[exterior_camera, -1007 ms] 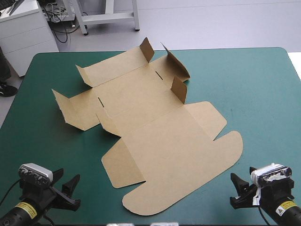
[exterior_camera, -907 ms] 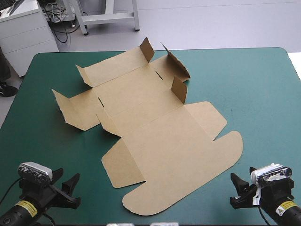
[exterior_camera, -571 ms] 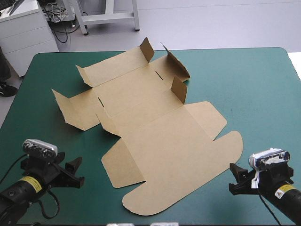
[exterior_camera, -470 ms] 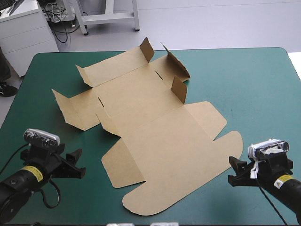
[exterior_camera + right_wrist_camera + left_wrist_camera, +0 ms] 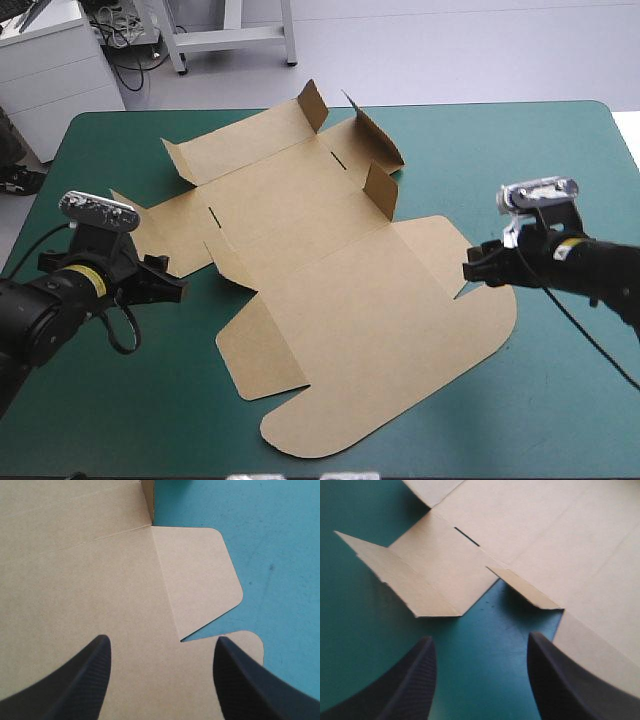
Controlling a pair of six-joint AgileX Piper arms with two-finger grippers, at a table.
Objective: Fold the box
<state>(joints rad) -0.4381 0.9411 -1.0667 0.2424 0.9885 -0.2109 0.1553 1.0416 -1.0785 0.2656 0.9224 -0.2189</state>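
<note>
Flat across the middle of the teal-green worktop [image 5: 560,150] with the box [image 5: 340,290] — only small flaps at its far end raised. Wide apart and empty for the left jaws, just off the box's left flaps; likewise for the right jaws, over its rounded right flap. Yellow label [image 5: 86,279] on each arm (print too small to read).

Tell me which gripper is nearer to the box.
Right. The right gripper hangs over the box's right edge; the left gripper is over the teal-green cover, with the box's left flaps just ahead.
</note>
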